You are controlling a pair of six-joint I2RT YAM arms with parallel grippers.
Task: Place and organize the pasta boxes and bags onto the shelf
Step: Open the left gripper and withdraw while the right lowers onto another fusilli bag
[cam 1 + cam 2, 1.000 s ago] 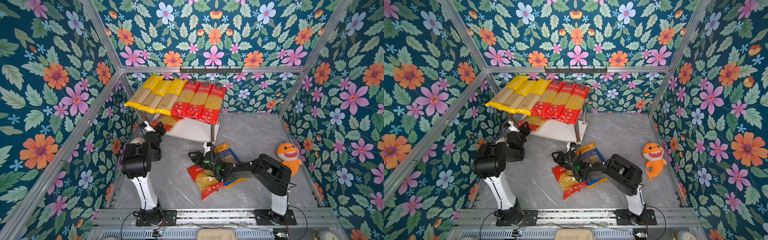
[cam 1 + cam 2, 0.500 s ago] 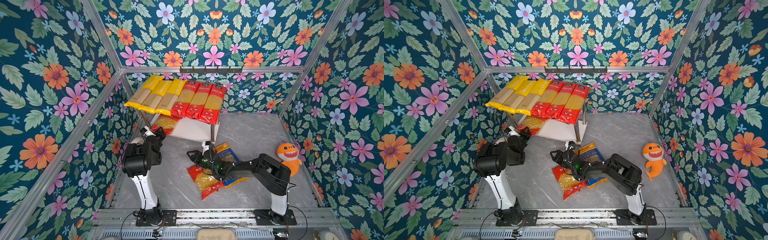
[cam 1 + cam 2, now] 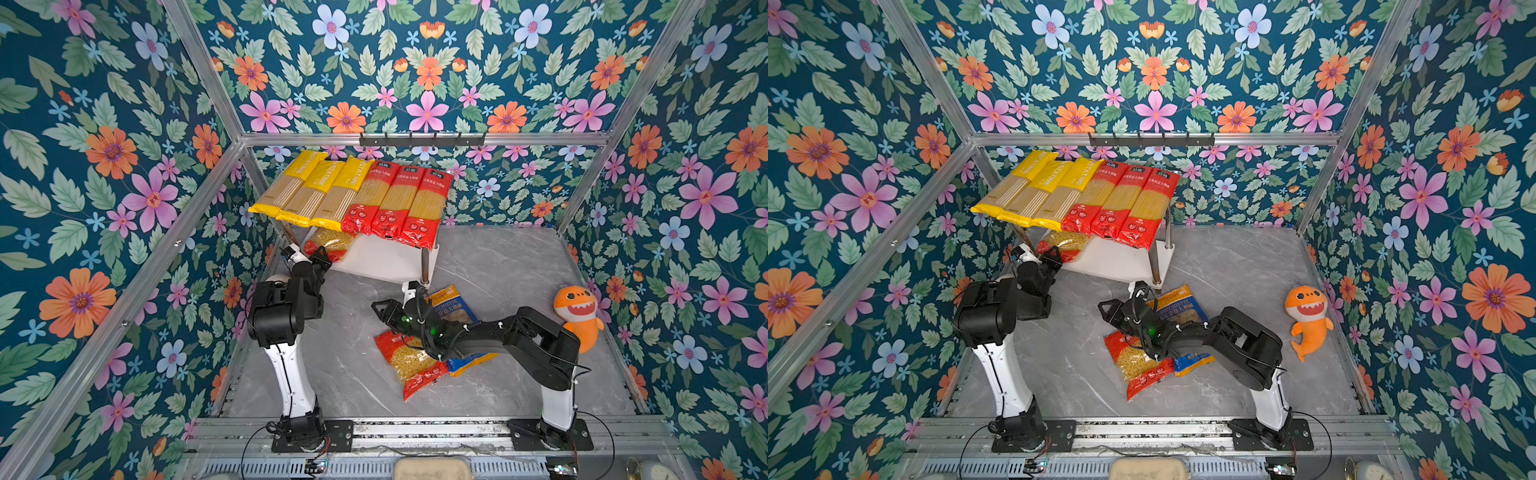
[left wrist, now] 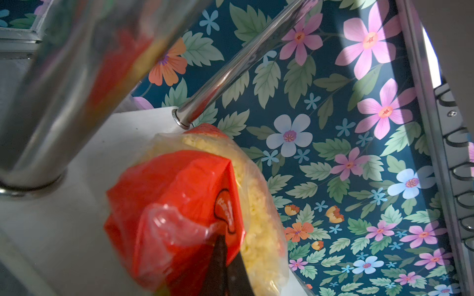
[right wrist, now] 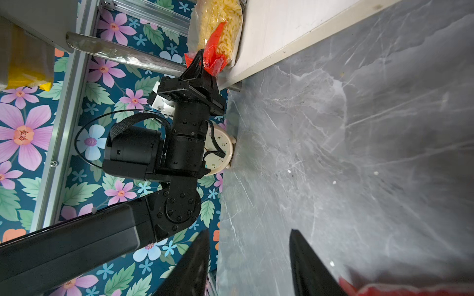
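The step in hand looks like the placing of 1 red short-pasta bag (image 3: 330, 243) on the lower board of the shelf (image 3: 386, 257). The left gripper (image 3: 320, 257) is clamped tight on the crumpled red end of that bag. In the left wrist view the bag (image 4: 179, 200) lies on the white board just inside the 2 chrome legs of the shelf's left edge. In the right wrist view its pinched end (image 5: 218, 59) seems to stick out just past the front edge.

The next move probably calls for the left claw to let go and back out to the front without dragging the soft bag off the board.

The right gripper (image 5: 248, 238) hangs over the table (image 3: 519, 270) with its jaws about half apart and nothing between them. The second red short-pasta bag (image 3: 409, 361) lies just below it, near the table's front edge. The blue-orange orecchiette bag (image 3: 451, 305) lies touching that one and partly under the right arm. Both of these are not yet shelved, so a pick of 1 of them should follow.

The top board is full from edge to edge: 3 yellow spaghetti packs (image 3: 311, 189) on its left half, 3 red long packs (image 3: 399, 199) on its right half, all side by side and overhanging the front edge. The lower board holds only the 1 bag; its right part is bare.
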